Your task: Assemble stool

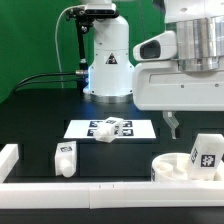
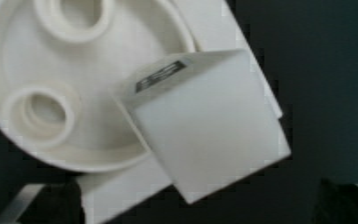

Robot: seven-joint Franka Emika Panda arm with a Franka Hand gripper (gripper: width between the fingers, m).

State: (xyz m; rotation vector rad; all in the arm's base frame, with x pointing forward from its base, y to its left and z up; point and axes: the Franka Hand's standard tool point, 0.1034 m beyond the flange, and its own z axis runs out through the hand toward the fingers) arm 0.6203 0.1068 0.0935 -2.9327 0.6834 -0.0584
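Stool kit, unassembled, on a black tabletop [image 1: 40, 110]; places given by the clock face of the exterior view. Item 1: stool seat [image 1: 176, 166], a thick round white disc lying flat at four o'clock, close to the front rail; the wrist view shows its face [image 2: 60, 60] with two round socket holes. Item 2: tagged leg [image 1: 207, 152], a chunky white block standing at the seat's three o'clock edge with a black-and-white tag facing the camera; in the wrist view [image 2: 211, 125] it overlaps the disc, and whether it rests on the seat or just beside it cannot be told. Item 3: lying leg [image 1: 110, 127], on its side on the marker board [image 1: 78, 129] at centre. Item 4: second lying leg [image 1: 66, 158], on its side at eight o'clock, well apart from the seat. Item 5: claw [image 1: 172, 127], hanging above the seat's twelve o'clock edge, touching no part; its fingers stand apart. Fixtures: white edge rail [image 1: 100, 190] along six o'clock, turning up at nine; white arm base [image 1: 108, 65] at twelve.
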